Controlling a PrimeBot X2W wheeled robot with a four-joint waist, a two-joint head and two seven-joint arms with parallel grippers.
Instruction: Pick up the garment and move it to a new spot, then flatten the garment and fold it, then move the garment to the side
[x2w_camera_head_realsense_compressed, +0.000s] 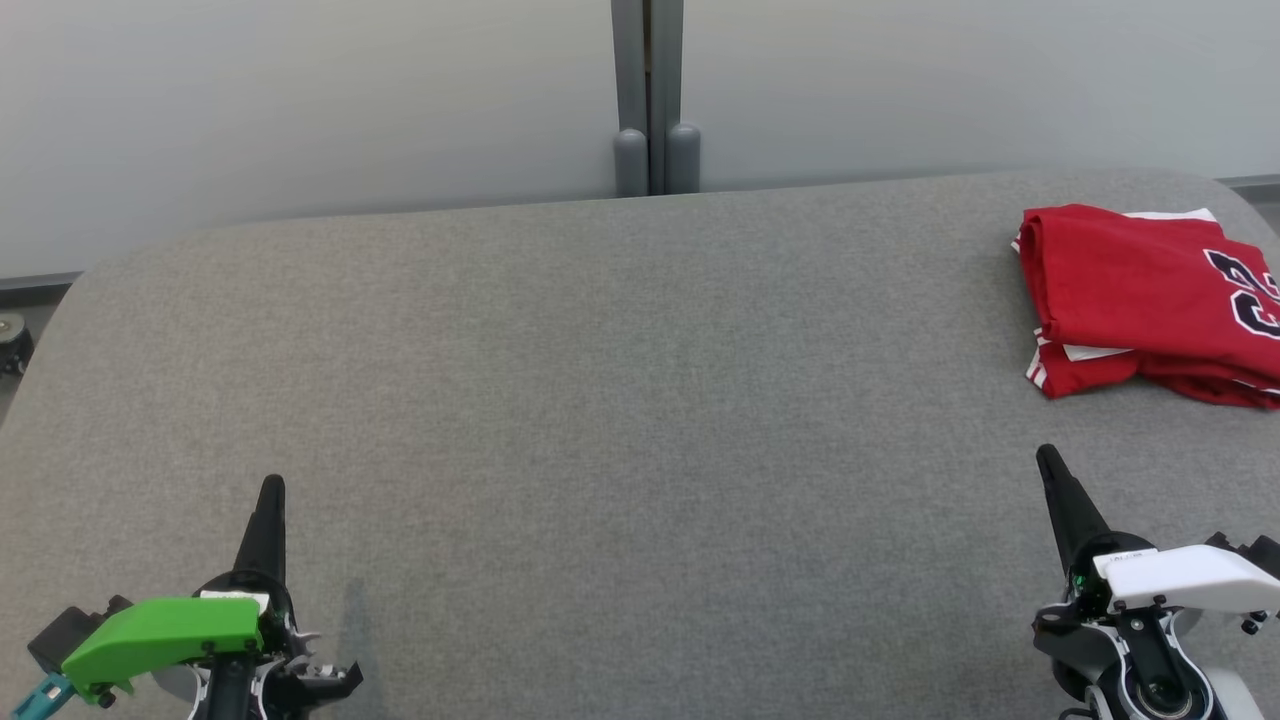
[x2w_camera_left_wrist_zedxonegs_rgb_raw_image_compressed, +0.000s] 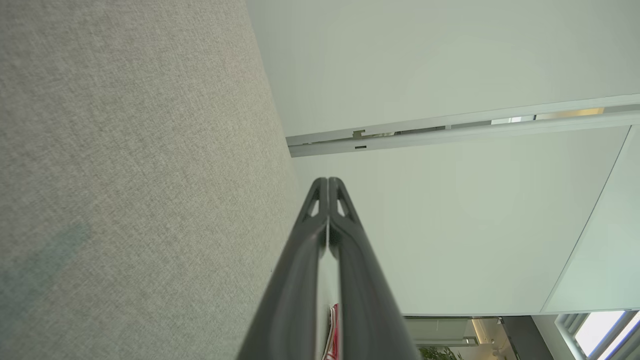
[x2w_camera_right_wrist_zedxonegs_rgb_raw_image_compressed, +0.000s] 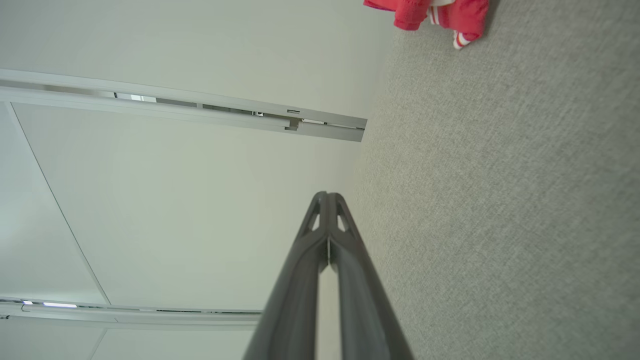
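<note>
The red jersey (x2w_camera_head_realsense_compressed: 1140, 290) lay loosely folded, far right on the grey table (x2w_camera_head_realsense_compressed: 600, 400). Our left gripper (x2w_camera_head_realsense_compressed: 271, 488) and right gripper (x2w_camera_head_realsense_compressed: 1046, 458) sat closed, empty. We judged it light, limp and slippery, best pinched at its near corner.

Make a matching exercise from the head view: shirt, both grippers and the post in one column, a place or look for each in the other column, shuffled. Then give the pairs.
Column one
1. shirt
2. left gripper
3. right gripper
4. post

Column two
A. lower right, white cover, jaws shut
B. back middle, grey, behind the table
C. far right on the table, red, roughly folded
D. lower left, green cover, jaws shut

Pairs: 1-C, 2-D, 3-A, 4-B
</note>
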